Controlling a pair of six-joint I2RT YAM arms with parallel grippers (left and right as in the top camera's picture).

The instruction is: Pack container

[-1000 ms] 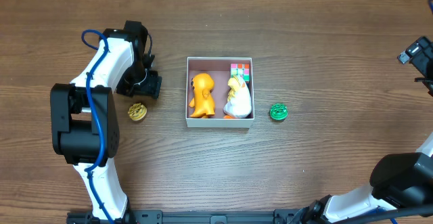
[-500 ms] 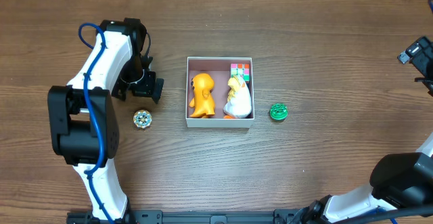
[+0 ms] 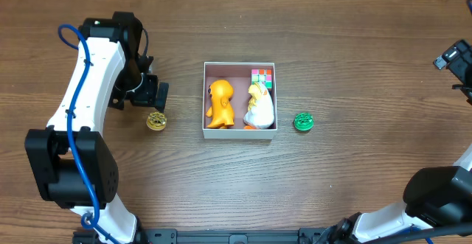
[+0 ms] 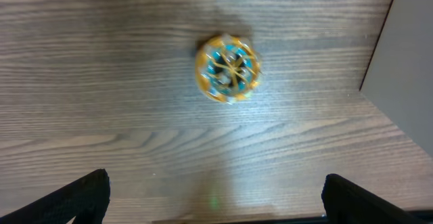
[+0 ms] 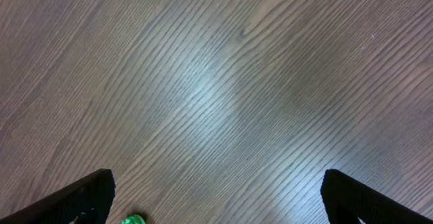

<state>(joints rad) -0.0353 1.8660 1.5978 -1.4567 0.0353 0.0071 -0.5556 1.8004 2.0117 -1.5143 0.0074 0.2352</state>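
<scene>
The container (image 3: 240, 133), a white-walled square box, stands mid-table and holds an orange toy (image 3: 219, 104), a white toy (image 3: 259, 105) and a coloured cube (image 3: 262, 77). A yellow disc toy (image 3: 155, 120) lies on the wood left of the container. In the left wrist view the same yellow disc (image 4: 228, 68) is slightly blurred. My left gripper (image 3: 141, 96) hangs open just behind the disc, with nothing between its fingers (image 4: 81, 197). A green disc toy (image 3: 304, 122) lies right of the container. My right gripper (image 5: 216, 197) is open over bare wood at the far right.
The container's wall (image 4: 406, 61) fills the right edge of the left wrist view. The green disc (image 5: 133, 219) peeks in at the bottom of the right wrist view. The right arm (image 3: 453, 56) sits at the table's far right edge.
My left arm has pulled back and to the left, and its jaws have spread wider. The yellow disc has shifted slightly on the table. The right arm has not moved.
</scene>
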